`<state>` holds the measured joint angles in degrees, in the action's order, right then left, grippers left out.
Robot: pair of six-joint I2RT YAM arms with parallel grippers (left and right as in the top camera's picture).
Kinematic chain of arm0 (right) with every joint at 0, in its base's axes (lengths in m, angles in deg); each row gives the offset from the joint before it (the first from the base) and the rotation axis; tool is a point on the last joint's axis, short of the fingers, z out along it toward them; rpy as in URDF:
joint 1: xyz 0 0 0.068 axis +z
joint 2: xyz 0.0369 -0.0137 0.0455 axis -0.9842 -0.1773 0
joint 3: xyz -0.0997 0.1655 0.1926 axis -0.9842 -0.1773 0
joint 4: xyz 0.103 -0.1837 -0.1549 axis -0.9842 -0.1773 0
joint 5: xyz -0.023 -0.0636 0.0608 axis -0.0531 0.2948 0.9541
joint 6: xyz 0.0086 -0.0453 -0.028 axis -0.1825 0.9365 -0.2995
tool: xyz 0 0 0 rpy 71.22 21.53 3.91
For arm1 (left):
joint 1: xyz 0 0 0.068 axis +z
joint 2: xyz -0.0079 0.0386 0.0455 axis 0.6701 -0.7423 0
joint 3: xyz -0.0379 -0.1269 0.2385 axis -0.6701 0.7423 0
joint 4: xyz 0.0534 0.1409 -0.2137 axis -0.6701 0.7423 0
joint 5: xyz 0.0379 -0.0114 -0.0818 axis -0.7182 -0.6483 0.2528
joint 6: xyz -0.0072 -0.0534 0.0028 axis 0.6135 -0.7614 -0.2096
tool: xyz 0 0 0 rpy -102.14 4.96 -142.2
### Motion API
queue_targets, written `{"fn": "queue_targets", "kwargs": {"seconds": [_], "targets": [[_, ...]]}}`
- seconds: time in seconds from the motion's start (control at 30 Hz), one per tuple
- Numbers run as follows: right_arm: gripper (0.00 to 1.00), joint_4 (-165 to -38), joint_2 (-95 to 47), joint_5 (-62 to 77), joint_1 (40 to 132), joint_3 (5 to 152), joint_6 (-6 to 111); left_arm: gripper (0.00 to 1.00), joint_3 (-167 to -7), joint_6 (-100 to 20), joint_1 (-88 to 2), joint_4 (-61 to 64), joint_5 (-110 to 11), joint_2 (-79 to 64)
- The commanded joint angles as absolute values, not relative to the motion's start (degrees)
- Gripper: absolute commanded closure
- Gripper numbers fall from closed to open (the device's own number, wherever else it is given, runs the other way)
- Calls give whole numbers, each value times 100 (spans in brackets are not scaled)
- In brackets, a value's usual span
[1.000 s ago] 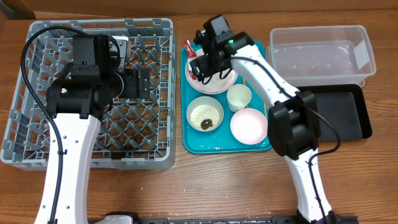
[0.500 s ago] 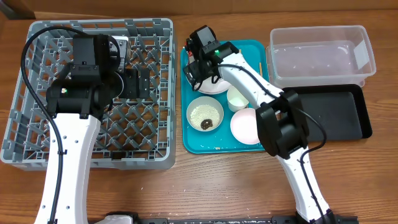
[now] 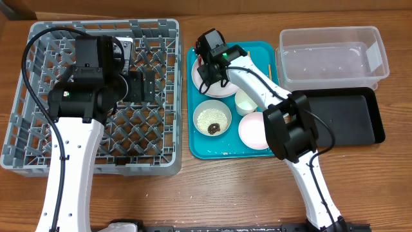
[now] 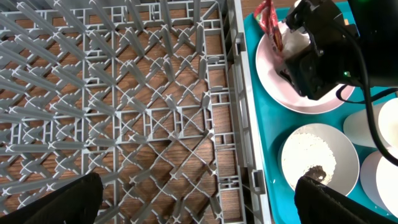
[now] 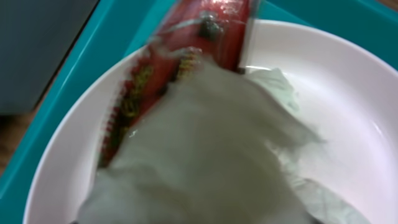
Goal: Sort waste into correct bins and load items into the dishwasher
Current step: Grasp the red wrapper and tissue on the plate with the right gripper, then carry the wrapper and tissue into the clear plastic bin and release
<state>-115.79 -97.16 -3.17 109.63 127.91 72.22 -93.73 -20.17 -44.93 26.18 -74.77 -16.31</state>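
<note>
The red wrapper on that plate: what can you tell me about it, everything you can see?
The red wrapper looks like thin, shiny foil, red with pale printing and what seems a toothed edge. It is crinkled and lies on the white plate, at the plate's edge, close to the teal tray. A crumpled white napkin overlaps part of it, so its full shape is hidden. Plate and napkin visibly touch it, and my right gripper is closing on it.

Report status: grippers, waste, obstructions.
Left gripper open over dish rack. Right gripper low over plate, at napkin and wrapper; grip unclear. No obstruction seen.
</note>
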Motion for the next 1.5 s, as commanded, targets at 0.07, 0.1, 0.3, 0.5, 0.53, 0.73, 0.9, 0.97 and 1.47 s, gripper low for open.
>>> {"fn": "queue_targets", "kwargs": {"seconds": [0.07,0.1,0.3,0.5,0.53,0.73,0.9,0.97,1.47], "targets": [[80,-11547,-9814,-376,10904,12902,7209,0,-9487,-2092,-4471,2618,-7494,-1677],[90,-11538,-9812,-374,10896,12907,7209,0,-9487,-2092,-4471,2618,-7497,-1677],[96,-11826,-9580,-374,10824,13158,7202,0,-9487,-2092,-4471,2618,-7497,-1677],[96,-12753,-9110,-374,10695,14017,7183,0,-9487,-2092,-4471,2618,-7497,-1677],[96,-12961,-9027,-376,10660,14238,7183,0,-9485,-2092,-4471,2618,-7494,-1677],[96,-14187,-8656,-376,10378,15696,6968,0,-9485,-2092,-4471,2618,-7497,-1677],[96,-15037,-8542,-381,9919,16821,6641,0,-9487,-2092,-4471,2618,-7494,-1677],[96,-15267,-8542,-383,9661,17068,6472,0,-9485,-2092,-4471,2618,-7494,-1677],[96,-16071,-8581,-682,7678,16835,3043,0,-9487,-2092,-4471,2618,-7497,-1677]]}}
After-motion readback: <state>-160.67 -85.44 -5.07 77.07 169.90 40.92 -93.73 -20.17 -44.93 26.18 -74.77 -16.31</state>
